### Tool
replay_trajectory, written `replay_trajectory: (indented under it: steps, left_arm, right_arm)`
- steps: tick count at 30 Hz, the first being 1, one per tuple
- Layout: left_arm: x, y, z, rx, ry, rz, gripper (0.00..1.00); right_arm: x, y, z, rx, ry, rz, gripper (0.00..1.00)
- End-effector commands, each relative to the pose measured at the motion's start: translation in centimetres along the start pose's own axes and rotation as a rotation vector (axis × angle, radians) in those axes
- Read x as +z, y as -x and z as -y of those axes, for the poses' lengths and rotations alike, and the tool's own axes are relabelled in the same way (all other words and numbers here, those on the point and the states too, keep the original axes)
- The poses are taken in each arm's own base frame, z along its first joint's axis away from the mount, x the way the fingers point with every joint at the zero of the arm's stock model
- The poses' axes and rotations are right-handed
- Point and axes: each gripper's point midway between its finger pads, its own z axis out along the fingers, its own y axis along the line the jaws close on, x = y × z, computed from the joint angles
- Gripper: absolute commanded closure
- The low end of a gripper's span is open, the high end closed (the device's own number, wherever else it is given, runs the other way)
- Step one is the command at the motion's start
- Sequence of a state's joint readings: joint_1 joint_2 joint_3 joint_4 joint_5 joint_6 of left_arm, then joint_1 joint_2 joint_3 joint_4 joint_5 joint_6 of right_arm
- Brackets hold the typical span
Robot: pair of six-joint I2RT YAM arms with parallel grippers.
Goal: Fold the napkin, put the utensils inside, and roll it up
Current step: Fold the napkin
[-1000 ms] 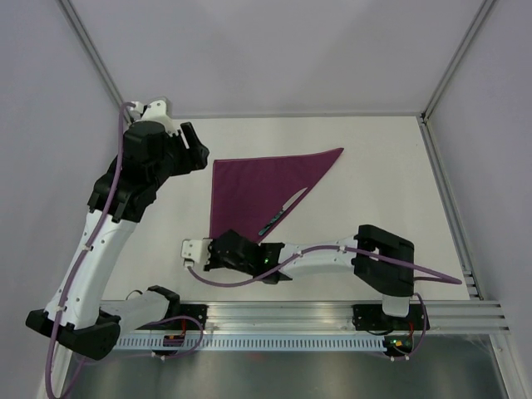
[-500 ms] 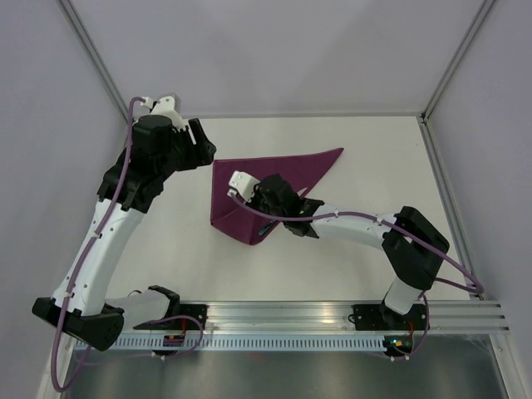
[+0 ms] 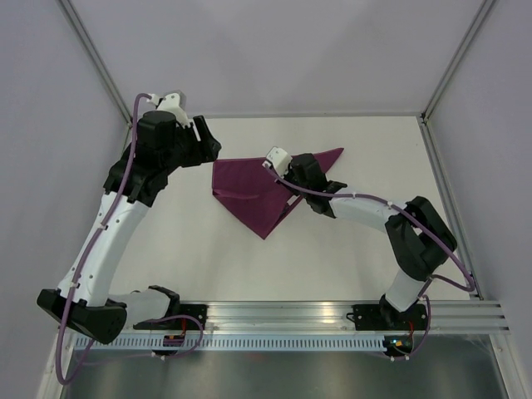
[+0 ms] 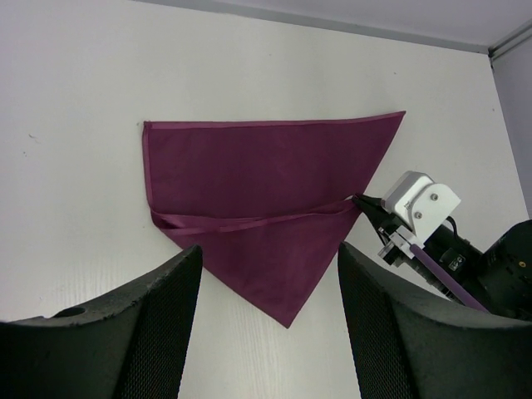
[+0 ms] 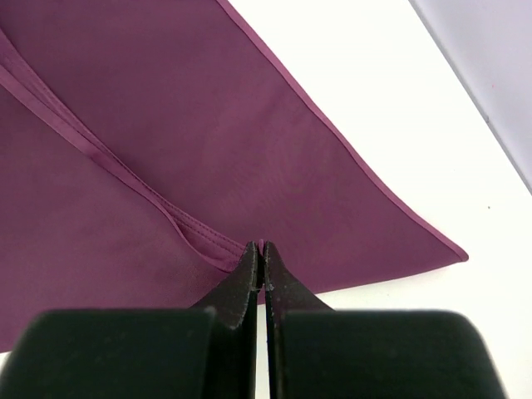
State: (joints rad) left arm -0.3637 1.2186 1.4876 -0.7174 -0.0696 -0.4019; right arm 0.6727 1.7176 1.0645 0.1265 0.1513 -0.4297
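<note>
I am pinching the napkin (image 3: 249, 187) with my right claw (image 3: 274, 170). This claw is shut tight. Its two dark tips are pressing together on the thin sewn edge of the cloth. In the right wrist view that edge is running like a little ribbon across the purple cloth and right up into my closed tips (image 5: 263, 249).

The napkin is lying on the white table (image 3: 374, 216), out in the middle, a bit toward the far side. It is making a shape with four corners. Its long straight edge is lying on the far side. One sharp corner is pointing toward my bases, and another sharp corner is reaching out to the far right. A flap of the cloth is lying over the rest, and its edge is crossing the napkin from the left side to my right claw (image 4: 362, 202).

My left claw (image 3: 209, 143) is standing wide open and is holding nothing. It is hanging over the table near the napkin's far left corner. It is not touching the cloth there. In the left wrist view its two big black fingers (image 4: 166, 299) are spreading apart, and the napkin (image 4: 258, 166) is showing between them.
</note>
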Motion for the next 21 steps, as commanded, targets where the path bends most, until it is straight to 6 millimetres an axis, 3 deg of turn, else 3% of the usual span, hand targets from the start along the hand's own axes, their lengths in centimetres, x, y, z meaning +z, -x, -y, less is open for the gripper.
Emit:
replay_trajectory:
  steps: [1, 21]
  left_arm:
    - [0.0, 1.3, 0.9, 0.025, -0.055, 0.041, 0.29]
    - [1.8, -0.4, 1.0, 0.017, -0.081, -0.010, 0.29]
  right_arm:
    - [0.6, -0.7, 0.5, 0.002, -0.003, -0.012, 1.00]
    - [2.2, -6.0, 1.1, 0.023, -0.004, -0.134, 0.99]
